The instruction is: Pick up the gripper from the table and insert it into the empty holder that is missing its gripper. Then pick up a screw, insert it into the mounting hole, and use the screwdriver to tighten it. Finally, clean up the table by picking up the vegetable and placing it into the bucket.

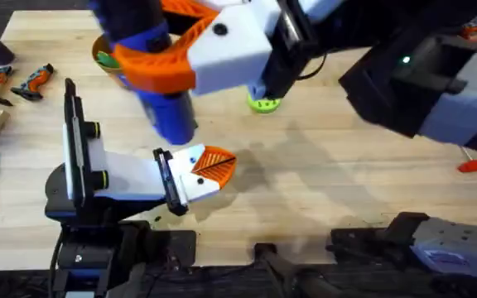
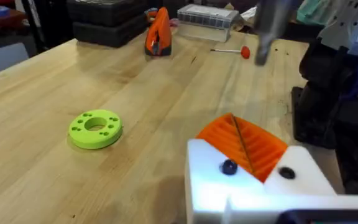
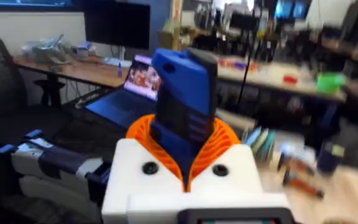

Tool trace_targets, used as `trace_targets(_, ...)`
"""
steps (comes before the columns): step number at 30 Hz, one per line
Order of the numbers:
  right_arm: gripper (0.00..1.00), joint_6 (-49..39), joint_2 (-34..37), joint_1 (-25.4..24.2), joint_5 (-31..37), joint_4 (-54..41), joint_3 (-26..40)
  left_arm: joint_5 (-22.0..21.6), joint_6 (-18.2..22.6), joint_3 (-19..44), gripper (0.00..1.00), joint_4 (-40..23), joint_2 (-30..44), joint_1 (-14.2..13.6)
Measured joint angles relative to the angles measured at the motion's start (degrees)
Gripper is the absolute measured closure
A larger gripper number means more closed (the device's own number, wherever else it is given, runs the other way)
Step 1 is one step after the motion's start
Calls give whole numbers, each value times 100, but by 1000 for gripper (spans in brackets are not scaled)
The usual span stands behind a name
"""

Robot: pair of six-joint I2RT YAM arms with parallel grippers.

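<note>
Over the desk's far-left part: blue screwdriver [image 1: 171, 116] clamped tip-down in the right end effector [image 3: 185, 146].
Might well slip or tilt between those ribbed pads and miss its mark, or bump the left end effector [image 1: 214, 165] just beside the tip, pads together on nothing. Lime disc [image 1: 263, 103] near the middle, red-handled tool [image 1: 473, 165] by the right edge, neither in the way.

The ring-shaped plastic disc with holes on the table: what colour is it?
Lime green disc, clearest in the left wrist view.
</note>
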Motion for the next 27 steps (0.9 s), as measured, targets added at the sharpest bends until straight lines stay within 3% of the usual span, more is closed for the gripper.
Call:
trace_targets(4, 976, -263, 0, -327, -17, -1435, 238, -2, 0, 0, 989, 0, 0, 0)
trace_targets(9, 976, -1255, -2, -805, 613, -4483, 855, -4, 0, 0, 989, 0, 0, 0)
trace_targets(13, 977, -2390, -36, -1195, 1725, -6826, 1406, -4, 0, 0, 989, 1, 0, 0)
trace_targets(16, 976, -3163, -162, -1403, 2709, -7972, 1731, -4, 0, 0, 989, 0, 0, 0)
trace_targets(23, 976, -4710, -383, -1610, 5428, -9512, 1992, -4, 1, 0, 989, 0, -1, 0)
trace_targets(27, 976, -5837, -138, -1781, 6428, -10295, 1992, -4, 1, 0, 989, 2, 0, 0)
